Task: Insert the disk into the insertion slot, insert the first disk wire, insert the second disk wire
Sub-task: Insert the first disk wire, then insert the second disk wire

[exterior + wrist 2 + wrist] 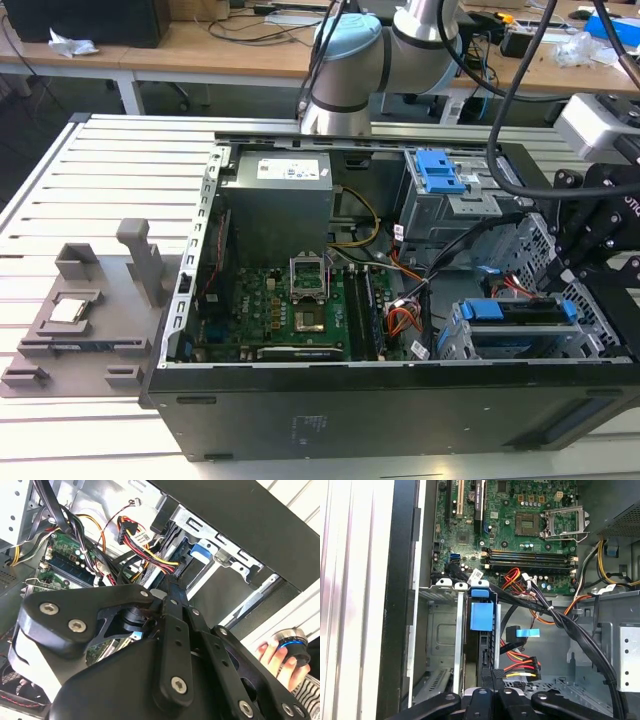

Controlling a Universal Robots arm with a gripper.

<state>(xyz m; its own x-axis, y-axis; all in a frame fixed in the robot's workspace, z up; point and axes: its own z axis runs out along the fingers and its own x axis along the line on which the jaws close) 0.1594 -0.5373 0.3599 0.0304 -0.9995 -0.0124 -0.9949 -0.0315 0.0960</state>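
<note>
In the exterior view, the black side of the open computer case (pixel 330 420) lay nearest, along the bottom of the frame, on the slatted bench (pixel 60 440). Just behind it, at lower right, the disk (pixel 515 312) sat inside the insertion slot (pixel 520 347), with its blue carrier ends showing at both sides. The pincer (pixel 558 285) hung just above it near the right edge. In the first wrist view it looked clenched, its fingers drawn together beside a black connector (pixel 520 669) with red, yellow and black wires. Whether it pinched anything could not be told. Farther back lay the green motherboard (pixel 300 310) at centre, then the grey power supply (pixel 275 200), and the arm (pixel 345 60) at the top.
</note>
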